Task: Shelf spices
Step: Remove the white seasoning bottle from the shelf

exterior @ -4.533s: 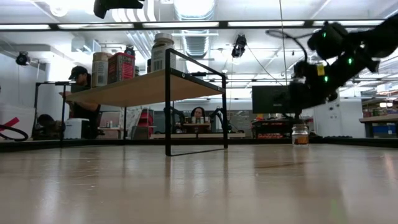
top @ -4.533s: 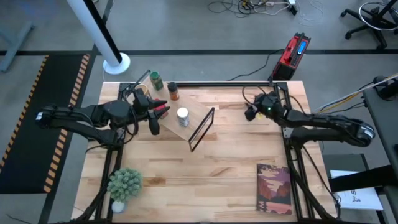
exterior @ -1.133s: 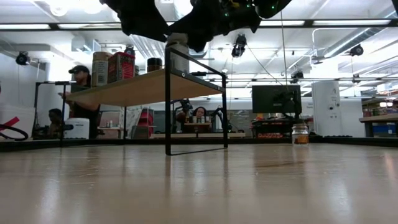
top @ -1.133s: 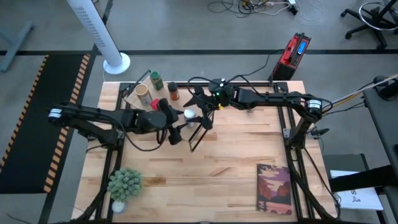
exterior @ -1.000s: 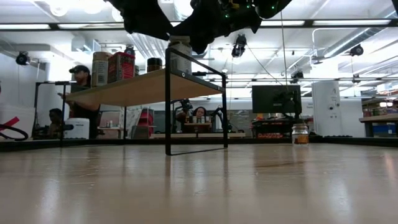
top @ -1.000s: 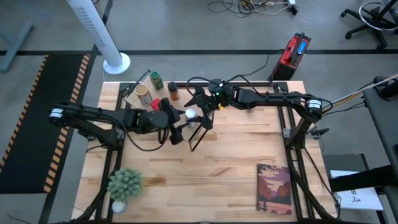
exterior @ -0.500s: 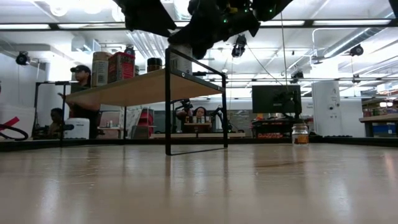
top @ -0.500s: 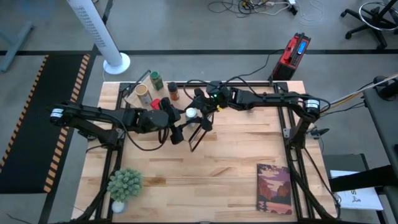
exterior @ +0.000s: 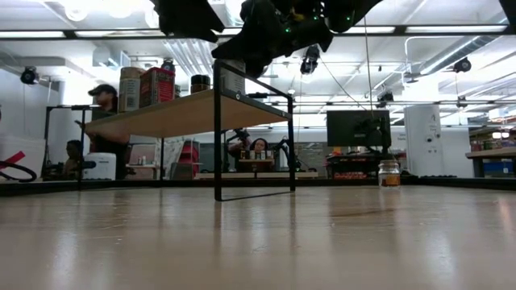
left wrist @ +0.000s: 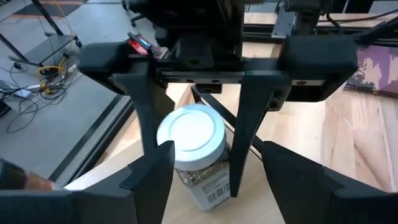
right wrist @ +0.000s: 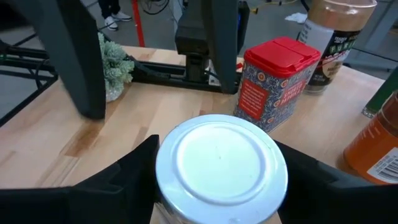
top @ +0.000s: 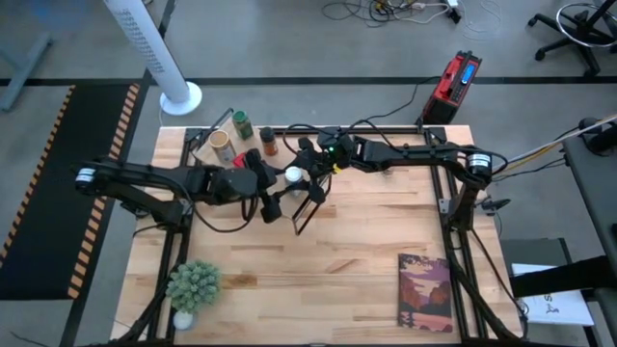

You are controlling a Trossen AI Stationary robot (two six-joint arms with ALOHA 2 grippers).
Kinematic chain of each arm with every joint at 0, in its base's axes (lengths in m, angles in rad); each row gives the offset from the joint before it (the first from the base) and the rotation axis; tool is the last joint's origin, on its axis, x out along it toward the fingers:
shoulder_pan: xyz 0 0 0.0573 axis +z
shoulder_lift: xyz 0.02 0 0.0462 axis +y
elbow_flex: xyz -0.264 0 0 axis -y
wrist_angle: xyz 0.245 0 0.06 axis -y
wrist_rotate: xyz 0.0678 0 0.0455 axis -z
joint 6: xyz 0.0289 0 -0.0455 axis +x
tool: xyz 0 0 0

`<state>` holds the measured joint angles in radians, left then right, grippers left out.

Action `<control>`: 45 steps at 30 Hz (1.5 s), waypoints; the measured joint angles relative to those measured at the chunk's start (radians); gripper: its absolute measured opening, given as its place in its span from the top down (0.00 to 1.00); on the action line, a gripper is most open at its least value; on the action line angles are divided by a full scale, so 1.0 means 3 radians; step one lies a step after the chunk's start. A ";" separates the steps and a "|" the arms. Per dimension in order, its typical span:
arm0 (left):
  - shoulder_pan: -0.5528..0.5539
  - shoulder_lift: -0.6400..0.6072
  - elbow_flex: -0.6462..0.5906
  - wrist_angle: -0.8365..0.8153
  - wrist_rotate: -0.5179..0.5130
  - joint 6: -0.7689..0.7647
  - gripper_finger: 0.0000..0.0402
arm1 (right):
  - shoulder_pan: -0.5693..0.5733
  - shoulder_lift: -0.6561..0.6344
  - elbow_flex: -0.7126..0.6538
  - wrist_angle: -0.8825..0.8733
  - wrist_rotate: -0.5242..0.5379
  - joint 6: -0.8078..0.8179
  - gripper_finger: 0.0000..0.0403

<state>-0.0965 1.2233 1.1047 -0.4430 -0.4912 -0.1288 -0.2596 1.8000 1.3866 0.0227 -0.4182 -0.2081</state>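
White-lidded jar (top: 292, 175): was seen just above the centre of the high view, standing on the shelf (top: 253, 193) near its black frame end, between the two grippers.
Right gripper (right wrist: 219, 167): was closed around the white-lidded jar; in the right wrist view the lid filled the gap between the two fingers (right wrist: 135, 169), which pressed against its sides. In the high view the right gripper was placed just right of the jar.
Left gripper (left wrist: 198, 163): was placed just left of the jar in the high view. In the left wrist view the jar sat between the two fingers (left wrist: 151, 176); the jaws were partly open, and whether they touched the glass could not be told.
Shelf: was seen at centre left of the low view as a pale plank on a black frame, with both grippers bunched dark above its near end.
Red tin (right wrist: 275, 78): was stood on the shelf beyond the jar, apart from it.
Other jars: a green-lidded jar (top: 241, 123), a tan-topped jar (top: 222, 143) and a brown jar (top: 269, 142) were grouped at upper left of the high view.
Potted plant (top: 193, 286): was at lower left of the table (top: 366, 251).
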 joint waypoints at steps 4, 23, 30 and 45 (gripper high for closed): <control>-0.0040 -0.0063 0.0062 -0.0120 0.0002 -0.0062 0.43 | 0.0000 -0.0032 -0.0005 -0.0026 0.0016 -0.0003 0.43; -0.0099 -0.0123 0.0043 -0.0100 0.0013 -0.0074 0.43 | -0.0025 -0.0319 -0.0013 -0.0184 0.0184 -0.0155 0.44; -0.0099 -0.0116 0.0038 -0.0107 0.0013 -0.0076 0.43 | -0.0024 -0.0592 -0.0009 -0.0381 0.0177 -0.0183 0.44; -0.0105 -0.0116 0.0036 -0.0106 0.0015 -0.0139 0.42 | -0.0023 -0.1398 -0.0016 -0.1655 0.0148 -0.0325 0.55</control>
<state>-0.1280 1.1885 1.1156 -0.4748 -0.4866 -0.1704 -0.2665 1.3806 1.3817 -0.4739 -0.3739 -0.3056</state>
